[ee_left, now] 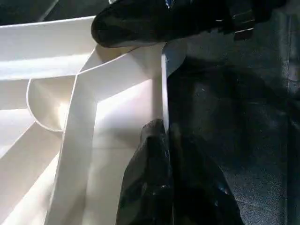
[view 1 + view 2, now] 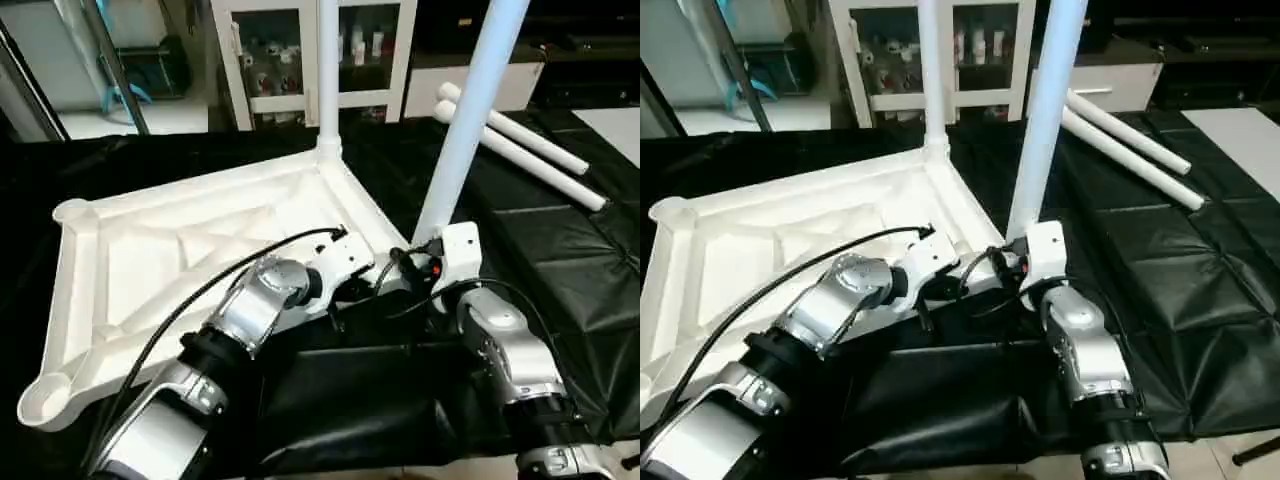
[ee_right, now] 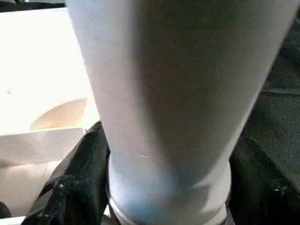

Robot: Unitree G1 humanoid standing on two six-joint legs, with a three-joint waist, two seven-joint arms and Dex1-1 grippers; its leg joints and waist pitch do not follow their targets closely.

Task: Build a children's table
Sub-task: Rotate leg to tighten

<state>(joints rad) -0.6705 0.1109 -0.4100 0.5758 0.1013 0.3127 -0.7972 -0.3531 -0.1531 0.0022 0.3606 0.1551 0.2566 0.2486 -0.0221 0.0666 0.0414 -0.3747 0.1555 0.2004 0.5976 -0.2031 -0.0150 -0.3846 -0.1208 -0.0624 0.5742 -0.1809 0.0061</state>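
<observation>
Right gripper [image 2: 432, 262] is clamped round a leg [image 2: 470, 110] at the tabletop [image 2: 190, 250]'s near corner, five o'clock. Left gripper [image 1: 161, 140], fingers pinched on the rim, steadies it. Keep that leg plumb, press straight down.

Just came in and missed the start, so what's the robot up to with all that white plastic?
It is putting a children's table together. The tabletop lies upside down on the black work table, with one leg already upright in its far corner. The right gripper has its jaws around a second leg at the near right corner, while the left gripper is clamped on the tabletop's edge. Two more legs lie loose at the far right.
</observation>
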